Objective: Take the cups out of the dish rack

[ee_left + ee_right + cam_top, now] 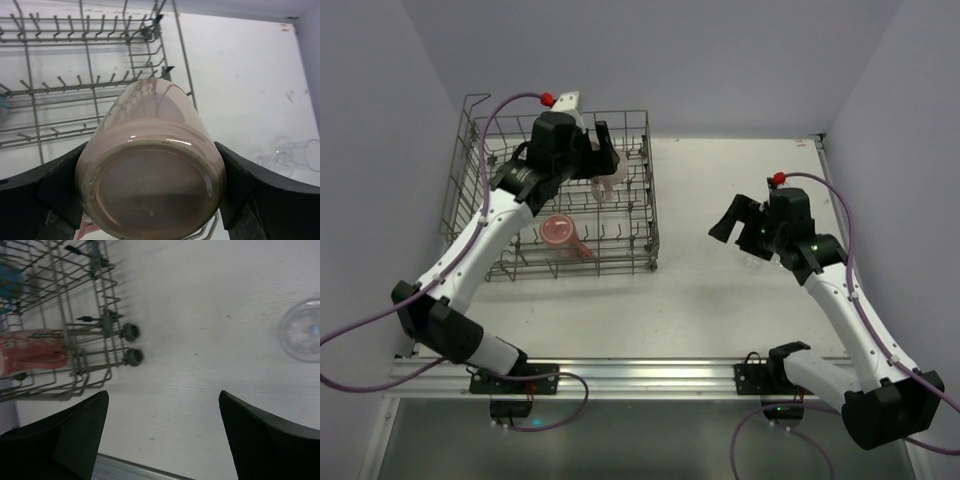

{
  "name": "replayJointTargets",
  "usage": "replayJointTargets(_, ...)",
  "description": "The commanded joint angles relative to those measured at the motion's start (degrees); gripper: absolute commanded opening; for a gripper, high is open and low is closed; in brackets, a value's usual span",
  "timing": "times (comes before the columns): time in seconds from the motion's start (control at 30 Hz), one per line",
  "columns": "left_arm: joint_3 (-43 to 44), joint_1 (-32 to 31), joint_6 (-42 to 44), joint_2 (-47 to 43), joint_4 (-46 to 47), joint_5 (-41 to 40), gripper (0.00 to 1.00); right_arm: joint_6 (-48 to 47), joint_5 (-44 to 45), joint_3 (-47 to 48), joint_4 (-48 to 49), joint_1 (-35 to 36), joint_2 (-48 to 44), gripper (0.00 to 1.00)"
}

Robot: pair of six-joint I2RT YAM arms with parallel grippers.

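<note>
Four cups, one dish rack [652, 215]. Left gripper [150, 152] pinches one cream mug [150, 200]. One red mug [560, 233] lies inside. One clear tumbler [302, 330] sits at the rack's three o'clock. Right gripper [162, 397] is spread.

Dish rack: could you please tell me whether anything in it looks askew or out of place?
Only the translucent red mug: it lies tipped on its side low in the dish rack rather than standing upright. Nothing looks spilled or broken.
</note>
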Motion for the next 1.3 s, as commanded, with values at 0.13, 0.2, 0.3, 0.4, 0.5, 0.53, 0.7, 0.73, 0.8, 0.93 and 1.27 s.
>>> replayJointTargets(0.13,-17.8,-0.2,-0.9,-16.8,29.7,16.9,0.0,13.0,-30.8,-4.5,24.4,0.2,-2.5,0.93)
replayJointTargets(0.2,-22.9,-0.2,-3.1,-20.0,36.3,19.5,0.0,19.0,-34.3,-8.2,31.5,0.4,-3.6,0.92)
replayJointTargets(0.3,-28.1,-0.2,-7.7,-23.9,45.7,21.5,0.0,27.2,-38.2,-13.8,46.7,0.4,-4.5,0.91)
replayJointTargets(0.4,-34.1,-0.2,-12.8,-26.6,54.3,22.7,0.0,35.0,-38.7,-20.4,63.2,1.1,-5.6,0.89)
replayJointTargets(0.5,-40.0,-0.2,-18.3,-28.7,63.9,23.0,0.0,42.1,-36.9,-27.0,81.2,2.5,-4.6,0.89)
replayJointTargets(0.53,-41.4,-0.2,-19.7,-29.2,66.0,22.7,0.0,43.3,-36.1,-28.2,89.7,3.9,-3.8,0.9)
replayJointTargets(0.7,-48.1,-0.2,-28.4,-30.7,77.2,21.9,0.0,44.1,-32.5,-28.7,101.0,9.6,4.0,0.87)
replayJointTargets(0.73,-48.5,-0.3,-29.3,-30.7,77.9,21.8,0.0,43.9,-31.2,-28.6,105.2,11.2,5.1,0.87)
replayJointTargets(0.8,-49.8,-0.4,-31.8,-30.9,79.7,21.6,0.0,43.9,-30.0,-28.2,107.8,12.2,8.0,0.87)
replayJointTargets(0.93,-51.5,-0.8,-33.6,-31.7,80.5,20.5,0.0,44.5,-29.3,-26.4,114.5,13.9,12.8,0.85)
replayJointTargets(1.27,-55.2,-0.9,-37.4,-30.9,84.8,21.0,0.0,44.3,-30.3,-19.4,116.1,16.3,19.7,0.8)
